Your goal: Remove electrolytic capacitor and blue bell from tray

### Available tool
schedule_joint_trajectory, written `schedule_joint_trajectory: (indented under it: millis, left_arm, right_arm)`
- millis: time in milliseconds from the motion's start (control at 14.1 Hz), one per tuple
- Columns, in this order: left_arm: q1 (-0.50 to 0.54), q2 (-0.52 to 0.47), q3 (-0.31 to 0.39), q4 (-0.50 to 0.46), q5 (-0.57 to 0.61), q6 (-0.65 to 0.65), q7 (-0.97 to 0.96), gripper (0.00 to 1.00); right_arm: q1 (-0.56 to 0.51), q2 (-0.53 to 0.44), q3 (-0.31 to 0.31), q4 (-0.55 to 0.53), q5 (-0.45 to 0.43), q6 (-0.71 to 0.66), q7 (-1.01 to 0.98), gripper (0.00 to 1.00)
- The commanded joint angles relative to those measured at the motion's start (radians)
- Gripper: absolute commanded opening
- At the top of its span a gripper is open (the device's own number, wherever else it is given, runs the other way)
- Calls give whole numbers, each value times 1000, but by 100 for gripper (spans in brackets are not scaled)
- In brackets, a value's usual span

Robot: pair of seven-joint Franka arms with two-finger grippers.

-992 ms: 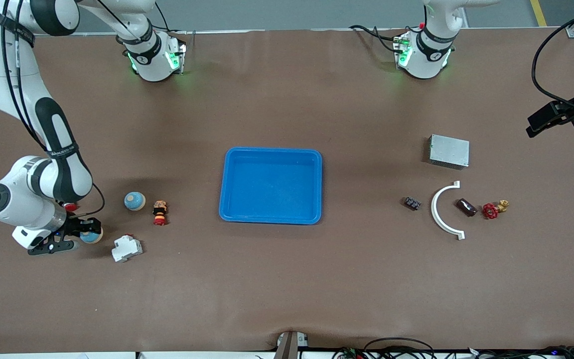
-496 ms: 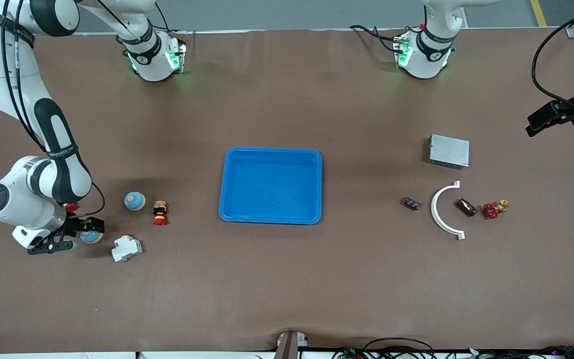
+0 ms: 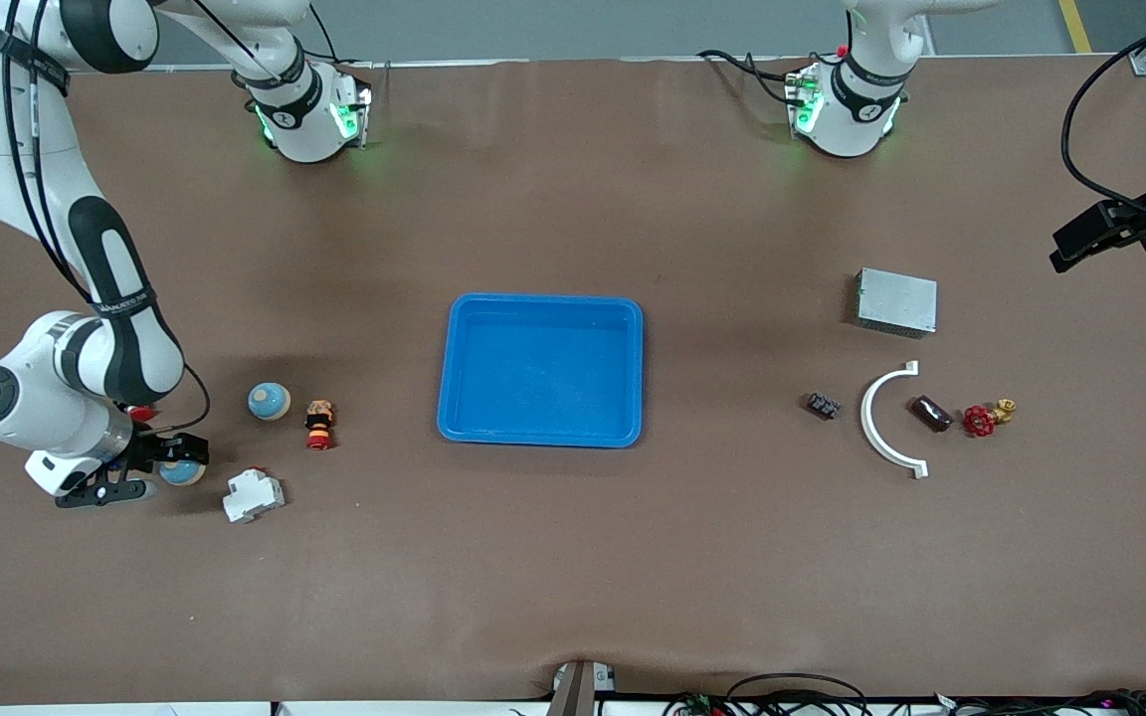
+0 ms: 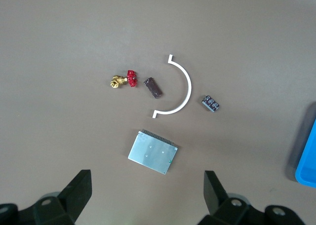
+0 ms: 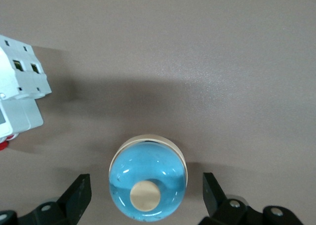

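We read the clock with twelve toward the robot bases. The brown table (image 3: 573, 577) is the biggest thing. In its middle sits the blue tray (image 3: 541, 300), and we see only its blue floor.

At three o'clock from the tray lie the grey metal box (image 3: 896, 301), the white curved piece (image 3: 871, 418), the red valve (image 3: 979, 421), the dark brown capacitor (image 3: 931, 413) and a small black part (image 3: 823, 405). The capacitor lies between the curve and the valve, touching neither.

At nine o'clock lie a white breaker (image 3: 253, 494), a spare blue ball (image 3: 269, 401) and a small striped figurine (image 3: 319, 424).

The bell (image 3: 182, 470) sits at eight o'clock from the tray, near the table's edge. The right gripper (image 3: 150, 469) is down around it. Only the right wrist view shows the gaps: the claw is wide, with a finger (image 5: 79, 195) on each side of the bell (image 5: 148, 185), not touching.

The left gripper (image 3: 1080, 244) waits high over the left arm's end. Its wrist view shows a wide claw with nothing in it.

There is lots of open table at six o'clock from the tray.
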Motion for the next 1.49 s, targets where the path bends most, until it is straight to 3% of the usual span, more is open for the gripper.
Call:
schedule_joint_trajectory:
  millis: [0, 354, 1418]
  left_arm:
    - [5, -12, 1, -2, -18, -12, 24, 100]
    - [7, -12, 2, -3, -18, -12, 24, 100]
    - [5, -5, 2, 1, -18, -3, 22, 100]
  right_arm:
    - [-22, -10, 21, 1, 17, -9, -12, 100]
    - [13, -58, 21, 3, 19, -108, 146, 100]
    - [90, -445, 18, 1, 4, -552, 342, 100]
